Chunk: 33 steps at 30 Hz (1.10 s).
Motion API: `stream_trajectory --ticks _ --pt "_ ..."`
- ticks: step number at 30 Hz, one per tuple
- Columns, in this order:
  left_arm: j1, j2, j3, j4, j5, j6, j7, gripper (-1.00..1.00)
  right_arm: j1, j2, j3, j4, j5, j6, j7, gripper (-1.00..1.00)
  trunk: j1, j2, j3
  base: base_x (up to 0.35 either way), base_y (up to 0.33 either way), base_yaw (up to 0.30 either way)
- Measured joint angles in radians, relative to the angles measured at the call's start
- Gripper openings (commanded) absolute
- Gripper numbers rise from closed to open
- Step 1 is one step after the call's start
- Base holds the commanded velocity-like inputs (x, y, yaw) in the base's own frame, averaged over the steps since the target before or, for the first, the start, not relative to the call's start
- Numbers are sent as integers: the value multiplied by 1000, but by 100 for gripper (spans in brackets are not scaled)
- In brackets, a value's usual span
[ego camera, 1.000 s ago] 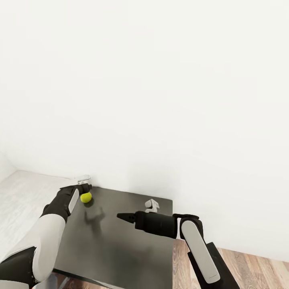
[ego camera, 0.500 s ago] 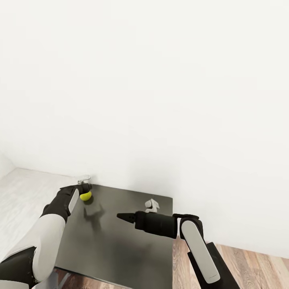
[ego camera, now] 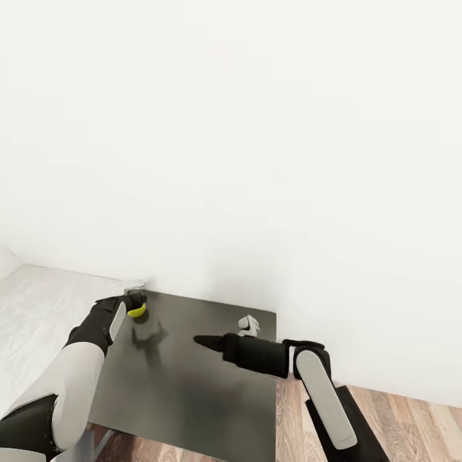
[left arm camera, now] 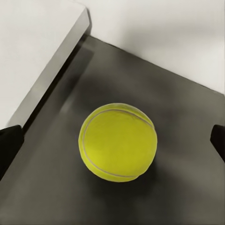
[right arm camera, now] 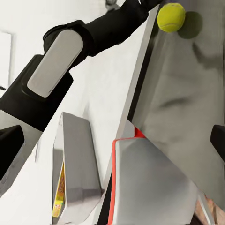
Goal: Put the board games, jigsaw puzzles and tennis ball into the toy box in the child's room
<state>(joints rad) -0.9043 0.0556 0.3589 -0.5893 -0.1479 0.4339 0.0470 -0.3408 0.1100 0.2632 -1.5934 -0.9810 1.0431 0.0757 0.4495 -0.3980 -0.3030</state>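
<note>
Left pincer [ego camera: 133, 300] is out at the far left corner of the dark tabletop [ego camera: 186, 391], right at the tennis ball [ego camera: 136, 311]. From the left wrist camera the ball [left arm camera: 117, 142] sits dead centre between my fingertips [left arm camera: 9, 145]. They're spread wide, with a clear gap on both sides, so nothing is gripped. The ball is resting on the dark surface with its shadow under it, close to the edge where the pale grey tabletop [ego camera: 32, 301] butts up alongside. Right pincer [ego camera: 204, 341] hangs over the middle of the dark tabletop, well apart from the ball, arm stretched out level. In the right wrist camera its two dark tips [right arm camera: 9, 145] are far apart and it holds nothing. That same view looks along the edge of the dark top: ball [right arm camera: 171, 17] at the far end, left forearm [right arm camera: 65, 56] reaching in to it. A grey bin [right arm camera: 77, 159] with sloped walls stands on the pale side, a strip of yellow print [right arm camera: 58, 192] against its wall; can't tell what that is. The small white shape seen against the dark top near the white wall [ego camera: 256, 128] is the camera mount on my right wrist. Wood plank floor [ego camera: 404, 423] is past the right arm.
</note>
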Motion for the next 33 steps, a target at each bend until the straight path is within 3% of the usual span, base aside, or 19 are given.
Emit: stream_trajectory --ticks 3,9,13,17,28,33 --pt "0 0 0 0 0 0 0 100 0 -22 -53 0 -6 0 71 100 0 0 -4 0 0 0" --pt "0 0 0 0 0 0 0 100 5 -120 -154 0 -7 3 371 100 0 0 -10 0 0 22" --pt "0 0 0 0 0 0 0 100 13 -145 -190 0 -4 3 471 100 0 0 -11 0 0 7" --pt "0 0 0 0 0 0 0 100 16 -148 -204 0 4 2 501 100 0 0 -11 0 0 1" --pt "0 0 0 0 0 0 0 100 17 -142 -205 0 8 -5 494 100 0 0 -11 0 0 0" --pt "0 0 0 0 0 0 0 100 18 -144 -200 0 10 -62 497 100 0 0 -11 1 0 0"
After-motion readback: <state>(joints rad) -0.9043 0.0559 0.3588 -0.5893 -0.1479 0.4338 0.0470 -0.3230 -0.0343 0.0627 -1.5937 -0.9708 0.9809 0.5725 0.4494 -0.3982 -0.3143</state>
